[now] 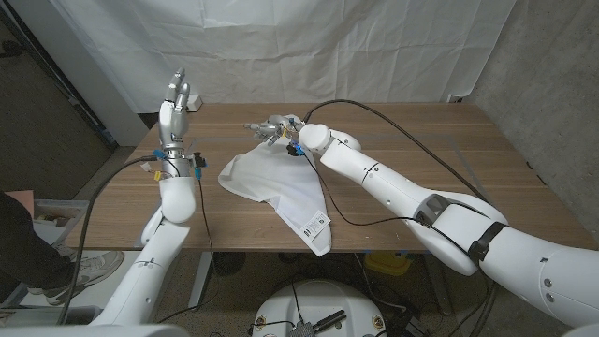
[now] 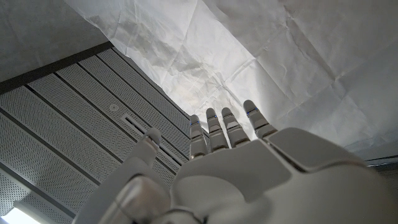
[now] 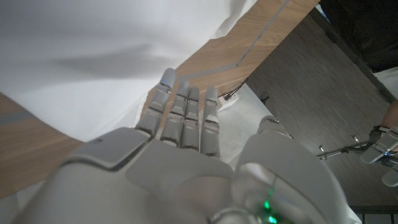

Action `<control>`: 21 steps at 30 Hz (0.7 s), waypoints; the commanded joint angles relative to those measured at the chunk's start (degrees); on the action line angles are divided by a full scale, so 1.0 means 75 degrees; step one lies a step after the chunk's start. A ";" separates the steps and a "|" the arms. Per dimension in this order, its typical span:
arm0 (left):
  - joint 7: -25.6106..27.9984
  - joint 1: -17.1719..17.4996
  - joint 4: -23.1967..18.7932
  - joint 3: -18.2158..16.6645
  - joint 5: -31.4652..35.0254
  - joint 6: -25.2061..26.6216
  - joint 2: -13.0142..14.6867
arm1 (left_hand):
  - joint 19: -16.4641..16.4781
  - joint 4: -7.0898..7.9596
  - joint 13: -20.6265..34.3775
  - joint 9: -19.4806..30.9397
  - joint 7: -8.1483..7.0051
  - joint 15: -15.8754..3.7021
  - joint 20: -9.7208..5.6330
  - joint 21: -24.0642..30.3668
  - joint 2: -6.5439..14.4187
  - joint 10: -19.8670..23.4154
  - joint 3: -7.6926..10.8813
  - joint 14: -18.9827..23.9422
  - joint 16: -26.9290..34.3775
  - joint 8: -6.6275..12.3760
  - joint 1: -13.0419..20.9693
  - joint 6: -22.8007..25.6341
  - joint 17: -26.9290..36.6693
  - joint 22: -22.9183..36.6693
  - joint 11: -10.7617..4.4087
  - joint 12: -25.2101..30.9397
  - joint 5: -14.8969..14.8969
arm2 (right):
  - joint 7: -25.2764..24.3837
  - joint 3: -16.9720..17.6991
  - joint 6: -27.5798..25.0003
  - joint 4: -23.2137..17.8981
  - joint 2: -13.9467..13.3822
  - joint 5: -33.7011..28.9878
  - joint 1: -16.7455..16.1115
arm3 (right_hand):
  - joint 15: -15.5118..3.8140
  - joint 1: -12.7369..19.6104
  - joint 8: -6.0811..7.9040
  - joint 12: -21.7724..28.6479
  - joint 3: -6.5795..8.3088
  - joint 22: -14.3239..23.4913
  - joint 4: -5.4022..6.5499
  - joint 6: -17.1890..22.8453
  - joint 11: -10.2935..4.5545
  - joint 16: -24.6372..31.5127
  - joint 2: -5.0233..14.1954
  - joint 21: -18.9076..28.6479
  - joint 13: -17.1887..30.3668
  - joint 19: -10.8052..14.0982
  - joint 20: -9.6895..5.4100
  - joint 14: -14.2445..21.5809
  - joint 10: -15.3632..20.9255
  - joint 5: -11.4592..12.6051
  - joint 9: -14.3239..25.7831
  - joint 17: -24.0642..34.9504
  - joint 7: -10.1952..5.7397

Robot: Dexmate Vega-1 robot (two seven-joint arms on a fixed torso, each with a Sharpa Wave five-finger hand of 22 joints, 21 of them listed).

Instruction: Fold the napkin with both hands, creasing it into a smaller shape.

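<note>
The white napkin (image 1: 279, 183) lies crumpled on the wooden table (image 1: 421, 159). Its labelled near corner (image 1: 318, 229) hangs over the front edge. My right hand (image 1: 273, 128) is at the napkin's far corner, fingers stretched out and thumb apart, nothing pinched. In the right wrist view that hand (image 3: 186, 149) reaches over white cloth (image 3: 81, 62) and bare wood. My left hand (image 1: 175, 105) is raised upright above the table's left end, well clear of the napkin, with straight, spread fingers. In the left wrist view it (image 2: 242, 162) points at the ceiling and backdrop and holds nothing.
A white sheet (image 1: 309, 47) hangs behind the table. A person's dark clothing and a shoe (image 1: 86, 267) show at the lower left, beside the table. Bare wood lies to the right of the napkin (image 1: 468, 178). Cables run along my arms.
</note>
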 commanded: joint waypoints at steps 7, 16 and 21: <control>-0.0832 0.0152 -0.0480 0.0148 -0.0611 0.0768 0.0277 | 0.0055 -0.0004 -0.0039 0.0013 0.0023 0.0022 0.0015 0.0046 0.0017 -0.0192 -0.0013 -0.0133 -0.0025 -0.0053 -0.0012 -0.0155 0.0001 0.0007 0.0012 -0.0078 -0.0020 | -0.0004 0.0812 0.0213 -0.1279 -0.0694 0.0814 -0.0723 | 0.0015 -0.0100 -0.0041 -0.0158 0.0131 -0.0009 -0.0030 -0.0418 -0.0031 -0.0105 -0.0032 -0.0247 -0.0054 -0.0178 -0.0080 -0.0478 -0.0333 -0.0021 0.0019 -0.0206 -0.0104; -0.1252 0.0277 -0.0713 0.0161 -0.0974 0.1012 0.0434 | 0.0035 0.0006 -0.0075 0.0008 0.0057 0.0042 0.0003 0.0029 0.0036 -0.0261 -0.0020 -0.0220 -0.0032 -0.0053 -0.0038 -0.0227 -0.0004 0.0005 -0.0024 -0.0097 -0.0027 | -0.0239 0.1286 0.0999 -0.1524 -0.0880 0.1311 -0.1152 | -0.0007 -0.0141 -0.0008 -0.0172 0.0159 -0.0011 -0.0044 -0.0471 -0.0034 -0.0105 -0.0051 -0.0366 -0.0082 -0.0292 -0.0121 -0.0609 -0.0374 -0.0027 0.0016 -0.0293 -0.0082; -0.1350 0.0320 -0.0792 0.0155 -0.1025 0.1100 0.0483 | 0.0039 0.0007 -0.0089 0.0006 0.0079 0.0044 0.0004 0.0027 0.0038 -0.0276 -0.0025 -0.0226 -0.0023 -0.0043 -0.0048 -0.0228 -0.0006 0.0005 0.0004 -0.0098 -0.0030 | -0.0560 0.1424 0.0601 -0.1996 -0.0985 0.1318 -0.1394 | -0.0001 -0.0160 0.0021 -0.0156 0.0177 -0.0012 -0.0053 -0.0445 -0.0051 -0.0098 -0.0054 -0.0434 -0.0096 -0.0366 -0.0204 -0.0655 -0.0337 -0.0027 0.0015 -0.0339 -0.0066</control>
